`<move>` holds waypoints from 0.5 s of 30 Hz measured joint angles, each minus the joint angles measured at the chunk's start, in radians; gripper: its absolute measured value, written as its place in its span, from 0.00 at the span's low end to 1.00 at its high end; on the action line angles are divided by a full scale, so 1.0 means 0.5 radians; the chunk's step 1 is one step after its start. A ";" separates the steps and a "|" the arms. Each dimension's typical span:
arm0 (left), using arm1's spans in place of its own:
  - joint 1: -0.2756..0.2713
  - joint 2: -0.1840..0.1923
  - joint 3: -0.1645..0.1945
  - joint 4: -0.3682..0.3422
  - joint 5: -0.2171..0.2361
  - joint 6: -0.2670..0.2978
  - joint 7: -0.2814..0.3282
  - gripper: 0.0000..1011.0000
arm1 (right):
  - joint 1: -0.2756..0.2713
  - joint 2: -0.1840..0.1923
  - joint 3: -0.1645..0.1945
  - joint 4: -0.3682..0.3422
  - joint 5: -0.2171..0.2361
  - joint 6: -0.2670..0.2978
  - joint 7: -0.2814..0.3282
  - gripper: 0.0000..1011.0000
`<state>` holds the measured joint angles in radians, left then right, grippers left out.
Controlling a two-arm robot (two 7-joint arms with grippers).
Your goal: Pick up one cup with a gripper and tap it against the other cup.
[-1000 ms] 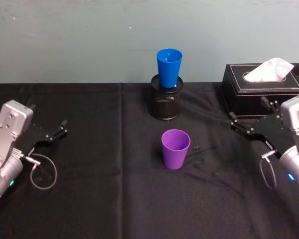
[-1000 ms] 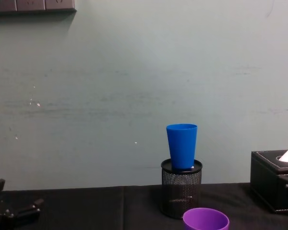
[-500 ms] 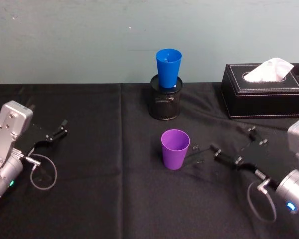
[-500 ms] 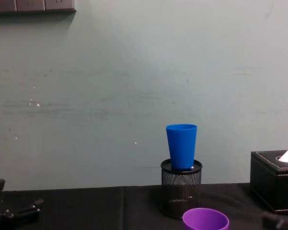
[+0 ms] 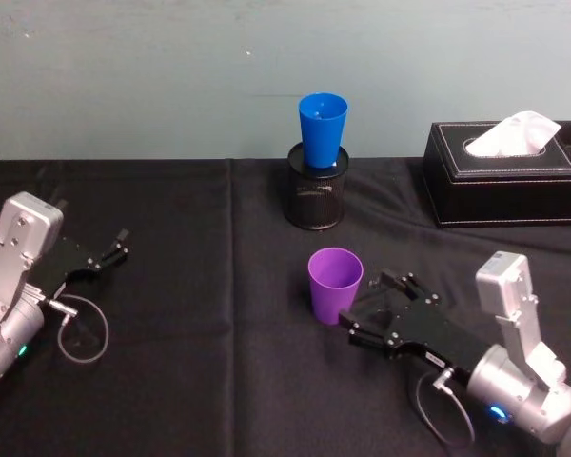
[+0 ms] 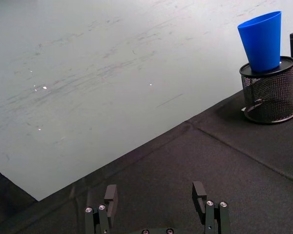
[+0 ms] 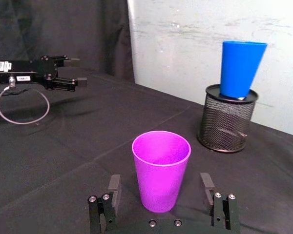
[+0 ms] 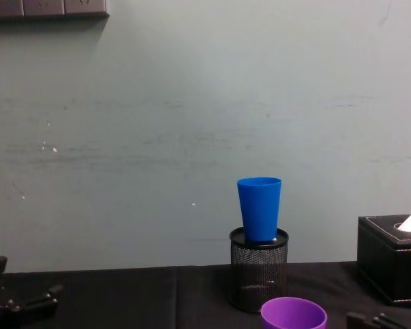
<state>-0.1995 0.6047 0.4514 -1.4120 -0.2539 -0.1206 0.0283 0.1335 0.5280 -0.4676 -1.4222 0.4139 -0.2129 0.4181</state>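
right claw: spread wide and low over the surface, lined up with the purple cup but just short of it; nothing held.
left claw: parked at the surface's left, fingers apart, empty.
purple cup: upright, mid-surface.
blue cup: upright, seated on top of the mesh holder near the wall.
risk: an off-centre squeeze could tip the light purple cup; too hard a tap could knock the perched blue cup off.
count: two cups, two claws, one holder, one tissue box.
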 joint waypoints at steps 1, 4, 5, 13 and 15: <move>0.000 0.000 0.000 0.000 0.000 0.000 0.000 0.99 | 0.011 -0.011 -0.003 0.013 -0.008 0.002 0.005 0.99; 0.000 0.000 0.000 0.000 0.000 0.000 0.000 0.99 | 0.055 -0.055 -0.011 0.064 -0.031 0.009 0.020 0.99; 0.000 0.000 0.000 0.000 0.000 0.000 0.000 0.99 | 0.066 -0.067 -0.012 0.081 -0.036 0.012 0.025 0.99; 0.000 0.000 0.000 0.000 0.000 0.000 0.000 0.99 | 0.184 -0.190 -0.016 0.244 -0.070 0.038 0.063 0.99; 0.000 0.000 0.000 0.000 0.000 0.000 0.000 0.99 | 0.200 -0.210 -0.016 0.270 -0.075 0.038 0.072 0.99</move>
<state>-0.1996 0.6047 0.4514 -1.4120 -0.2539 -0.1206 0.0283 0.2334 0.4230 -0.4756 -1.2870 0.3762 -0.1937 0.4540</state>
